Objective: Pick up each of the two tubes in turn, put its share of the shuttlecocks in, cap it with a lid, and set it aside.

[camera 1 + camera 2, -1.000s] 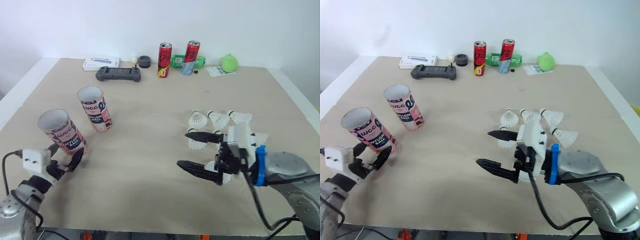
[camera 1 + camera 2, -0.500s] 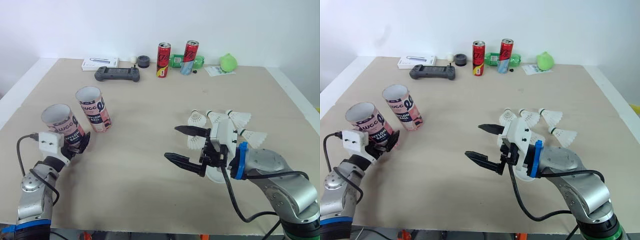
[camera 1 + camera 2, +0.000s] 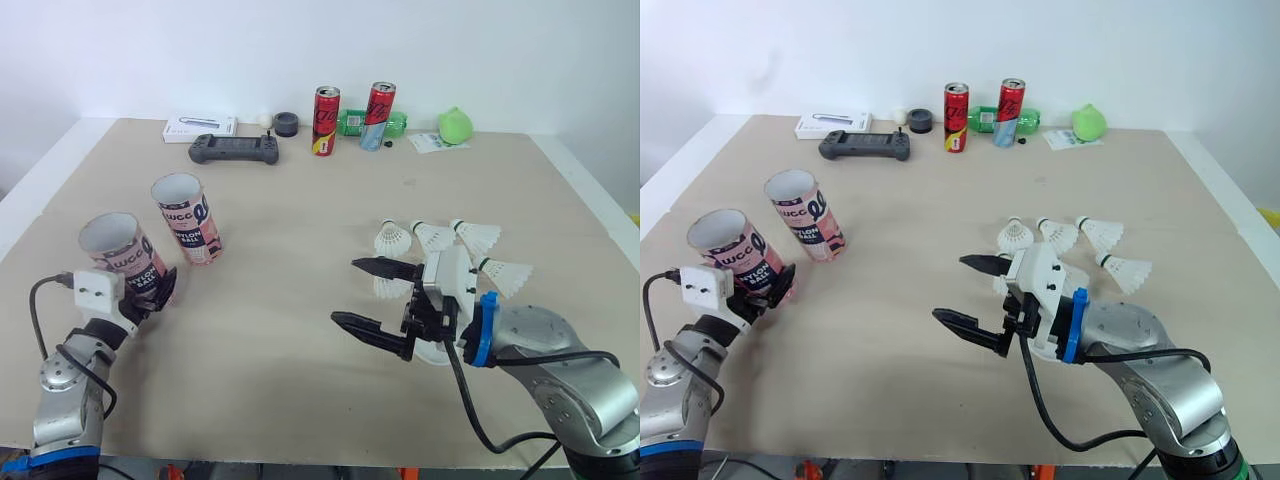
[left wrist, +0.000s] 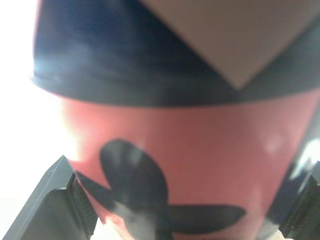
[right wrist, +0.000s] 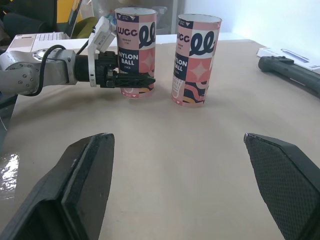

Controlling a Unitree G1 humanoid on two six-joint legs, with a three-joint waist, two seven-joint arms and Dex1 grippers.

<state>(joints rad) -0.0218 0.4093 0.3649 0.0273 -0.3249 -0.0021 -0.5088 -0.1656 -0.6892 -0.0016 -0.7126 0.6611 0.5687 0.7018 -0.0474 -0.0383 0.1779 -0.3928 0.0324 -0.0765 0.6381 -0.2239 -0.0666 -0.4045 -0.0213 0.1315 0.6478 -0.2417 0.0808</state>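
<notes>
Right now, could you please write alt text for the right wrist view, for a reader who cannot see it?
The left gripper is closed around the lower part of one pink tube, which stands upright on the tan table with a second tube free beside it. In the foreground, the right gripper is wide open and empty.

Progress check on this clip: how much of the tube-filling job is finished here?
Nothing is finished: the nearer tube and the farther tube stand open and uncapped on the table, and the shuttlecocks lie loose beside the right gripper, which is open and empty. In hand: the left gripper is around the nearer tube, not yet lifted. Left: fill, cap and set aside both tubes.
</notes>
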